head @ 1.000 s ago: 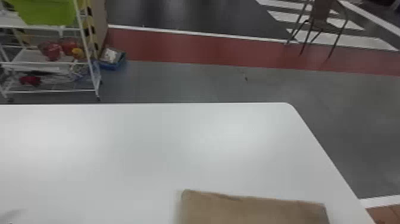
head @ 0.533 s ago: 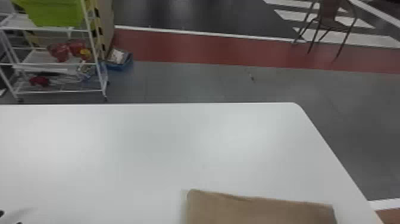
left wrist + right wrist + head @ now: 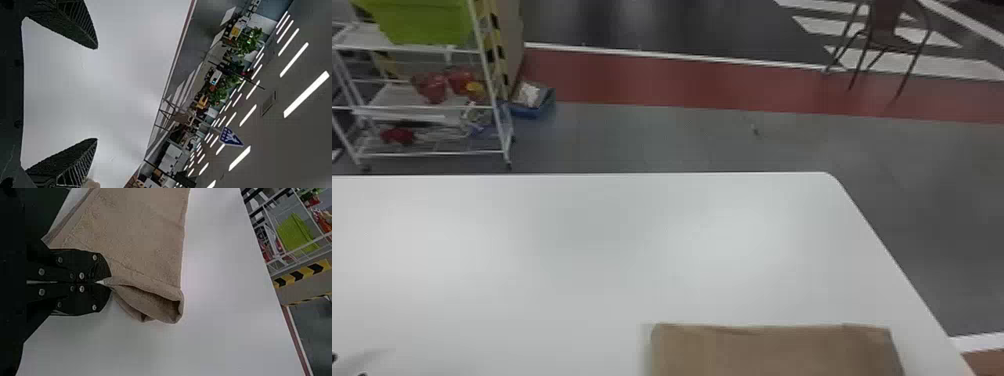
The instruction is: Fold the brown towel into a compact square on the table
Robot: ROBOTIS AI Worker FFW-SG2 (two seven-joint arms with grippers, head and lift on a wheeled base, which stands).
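Shifted towel corner (image 3: 878,337), wrist-view pinch

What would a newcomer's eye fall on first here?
The brown towel on the white table, one end pinched in the right claw. Next, the green bin on the rack at the head view's upper left. The left claw hangs open over the table.

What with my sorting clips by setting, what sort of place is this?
Probably a large indoor workshop or robot test hall: rows of strip lights on the ceiling, white crossing-like stripes painted on the floor, and a wheeled shelf cart beyond the table.
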